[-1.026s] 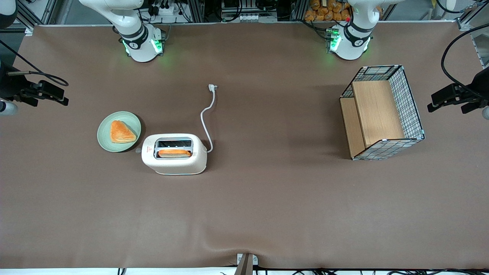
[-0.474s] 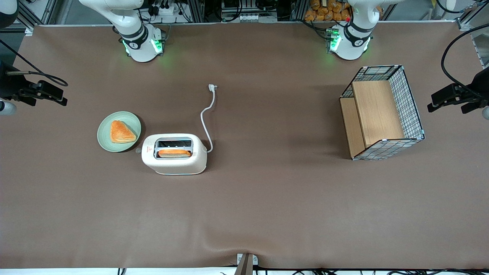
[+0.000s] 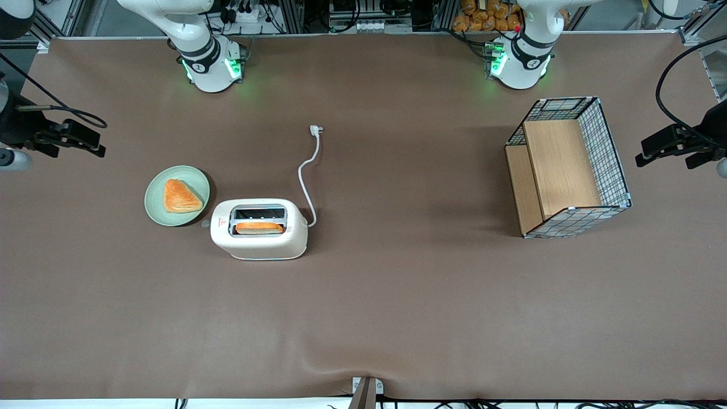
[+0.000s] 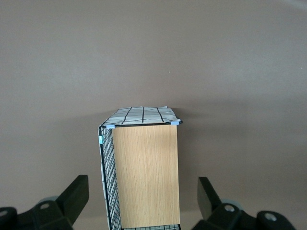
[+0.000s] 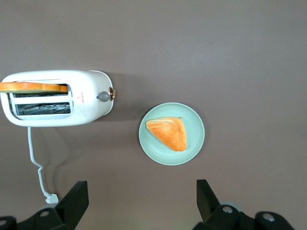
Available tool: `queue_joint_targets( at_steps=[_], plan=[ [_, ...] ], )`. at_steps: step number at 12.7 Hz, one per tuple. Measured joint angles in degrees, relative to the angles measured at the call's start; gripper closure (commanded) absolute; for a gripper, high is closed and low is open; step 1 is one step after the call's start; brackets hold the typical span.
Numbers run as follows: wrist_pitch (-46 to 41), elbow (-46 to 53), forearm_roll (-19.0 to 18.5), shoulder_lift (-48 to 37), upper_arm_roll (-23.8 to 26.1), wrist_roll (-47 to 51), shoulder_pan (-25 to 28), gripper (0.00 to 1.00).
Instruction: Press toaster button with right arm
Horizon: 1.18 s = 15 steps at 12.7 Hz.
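Note:
The cream-white toaster [image 3: 259,241] [image 5: 88,98] stands on the brown table with a toast slice [image 3: 259,228] in the slot nearer the front camera. Its small grey button [image 3: 205,224] [image 5: 102,96] sticks out of the short end that faces the green plate [image 3: 157,211]. My right arm's gripper [image 3: 85,141] [image 5: 140,191] hangs open above the table at the working arm's end, well apart from the toaster and a bit farther from the front camera than the plate. Nothing is between its fingers.
The green plate [image 5: 194,143] beside the button carries a triangular pastry [image 3: 180,196]. The toaster's white cord [image 3: 306,170] runs to a plug [image 3: 316,130] farther from the front camera. A wire basket with wooden boards [image 3: 568,167] [image 4: 144,167] lies toward the parked arm's end.
The right gripper has shifted slightly toward the toaster. Toaster, plate and basket have not moved.

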Motion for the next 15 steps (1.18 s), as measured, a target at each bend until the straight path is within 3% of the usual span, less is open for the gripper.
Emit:
queue_joint_targets(
  at_steps=[15],
  plan=[
    [-4.16,5.27,-2.12,0.12,-0.65,-0.1,-0.49,0.0]
  ],
)
